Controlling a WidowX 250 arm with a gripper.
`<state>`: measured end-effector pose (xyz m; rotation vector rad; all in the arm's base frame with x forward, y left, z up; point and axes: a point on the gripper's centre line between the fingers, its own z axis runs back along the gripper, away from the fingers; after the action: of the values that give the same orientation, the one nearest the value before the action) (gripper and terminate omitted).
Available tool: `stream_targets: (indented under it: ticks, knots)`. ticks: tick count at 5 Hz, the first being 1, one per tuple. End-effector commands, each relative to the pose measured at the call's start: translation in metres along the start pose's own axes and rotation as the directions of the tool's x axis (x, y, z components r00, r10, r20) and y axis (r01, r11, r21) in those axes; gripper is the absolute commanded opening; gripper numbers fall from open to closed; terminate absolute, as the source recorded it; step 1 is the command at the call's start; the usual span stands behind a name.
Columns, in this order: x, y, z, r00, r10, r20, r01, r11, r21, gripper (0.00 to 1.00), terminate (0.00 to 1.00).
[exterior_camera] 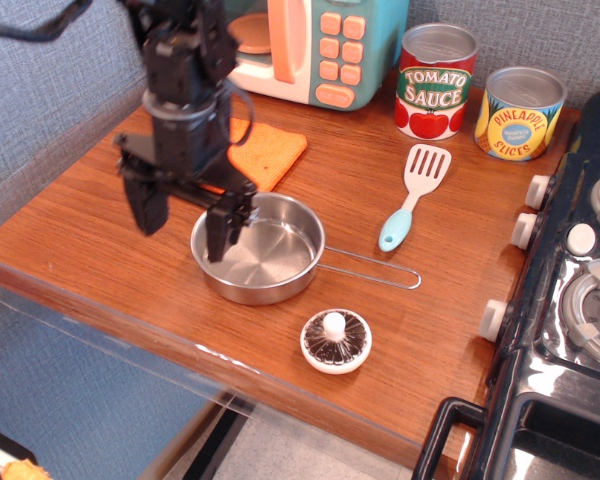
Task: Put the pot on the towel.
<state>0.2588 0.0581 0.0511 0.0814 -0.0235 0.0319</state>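
Note:
The pot [265, 255] is a shallow shiny steel pan on the wooden counter, with its thin wire loop handle [375, 272] pointing right. The orange towel [267, 153] lies flat just behind it, partly hidden by the arm. My black gripper [185, 220] is open, fingers pointing down. Its right finger [222, 232] stands at the pot's left rim. Its left finger [147, 205] hangs over bare counter left of the pot. It holds nothing.
A white-knobbed lid [336, 341] lies in front of the pot near the counter's front edge. A teal-handled spatula [413, 196], a tomato sauce can [436, 82], a pineapple can [520, 114] and a toy microwave [315, 45] stand behind. A stove [570, 290] is at right.

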Motion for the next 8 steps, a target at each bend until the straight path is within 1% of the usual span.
stream_targets:
  ticks: [1,2,3,4,5,6,8]
  knots:
    - [0.021,0.011,-0.001,0.99,0.124,0.062,-0.12,0.991,-0.064,1.0,0.0]
    - [0.028,0.011,-0.006,0.984,0.166,0.065,-0.16,0.984,-0.079,1.0,0.0]
    - [0.03,0.007,-0.018,0.987,0.155,0.048,-0.152,0.986,-0.066,1.0,0.0]
    - [0.032,0.004,-0.027,0.988,0.152,0.036,-0.15,0.987,-0.053,1.0,0.0]
    - [0.033,0.0,-0.033,0.988,0.154,0.022,-0.153,0.987,-0.051,1.0,0.0]
    - [0.032,-0.003,-0.036,0.989,0.149,0.017,-0.148,0.988,-0.046,0.0,0.0]
    - [0.025,-0.006,-0.03,0.987,0.157,0.024,-0.156,0.987,-0.033,0.0,0.0]
